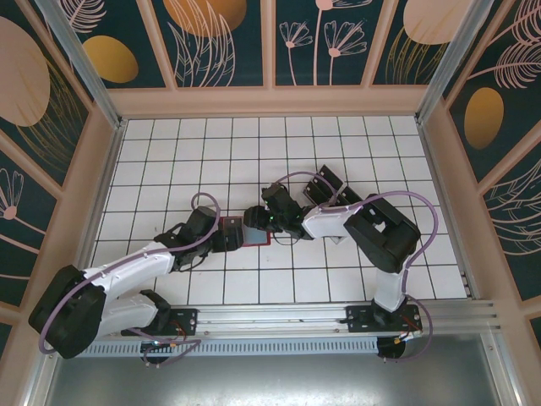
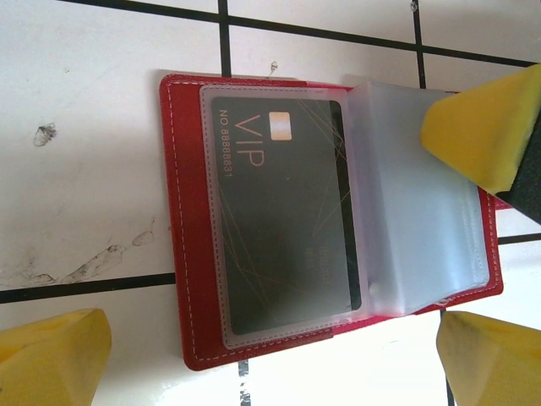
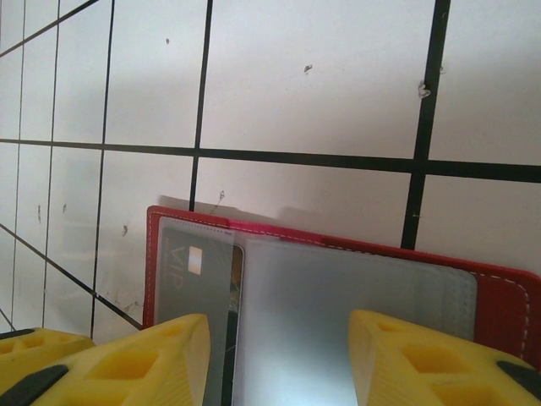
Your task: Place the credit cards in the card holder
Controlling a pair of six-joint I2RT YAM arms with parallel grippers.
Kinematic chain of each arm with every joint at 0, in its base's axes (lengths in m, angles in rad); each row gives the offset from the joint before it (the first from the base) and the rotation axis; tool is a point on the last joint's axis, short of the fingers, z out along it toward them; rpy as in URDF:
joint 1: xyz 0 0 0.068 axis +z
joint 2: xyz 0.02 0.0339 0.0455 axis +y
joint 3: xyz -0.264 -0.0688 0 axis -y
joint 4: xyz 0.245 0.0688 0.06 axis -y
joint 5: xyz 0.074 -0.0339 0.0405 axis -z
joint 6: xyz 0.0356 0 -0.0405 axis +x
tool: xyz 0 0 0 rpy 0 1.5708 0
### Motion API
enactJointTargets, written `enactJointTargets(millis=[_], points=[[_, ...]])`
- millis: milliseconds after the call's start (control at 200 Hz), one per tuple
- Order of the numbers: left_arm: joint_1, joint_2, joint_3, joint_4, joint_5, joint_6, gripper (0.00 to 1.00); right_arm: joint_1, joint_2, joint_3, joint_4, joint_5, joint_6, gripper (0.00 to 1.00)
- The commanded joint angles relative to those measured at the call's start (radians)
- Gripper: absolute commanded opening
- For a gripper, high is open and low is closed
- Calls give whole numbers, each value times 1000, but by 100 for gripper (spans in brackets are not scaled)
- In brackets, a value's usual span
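Though under plastic (image 2: 213, 279), "VIP" card (image 2: 287, 237).

The tabletop (image 1: 211, 144) is white, with thin black lines that make squares. Some grey smudges (image 2: 93, 262) sit on one square. Dark blue walls (image 1: 220, 42) stand around it, with orange circles and pale flowers drawn on them. A silver metal rail (image 1: 279, 315) runs along the near edge.

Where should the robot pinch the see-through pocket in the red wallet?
Probably by its lifted edge beside the VIP card, jaws coming from above, one each side of the sheet. That edge of the clear pocket curls up off the red card holder; the rest lies flat.
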Motion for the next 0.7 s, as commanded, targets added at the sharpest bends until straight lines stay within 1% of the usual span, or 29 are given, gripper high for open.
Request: enactJointTargets(millis=[0, 310, 691], points=[[-12, 13, 21, 25, -32, 12, 99, -7, 7, -5, 34, -19, 22, 47], [-60, 98, 69, 47, -61, 22, 98, -8, 17, -5, 47, -38, 31, 47], [-103, 153, 98, 62, -93, 20, 99, -8, 43, 6, 75, -64, 46, 47]])
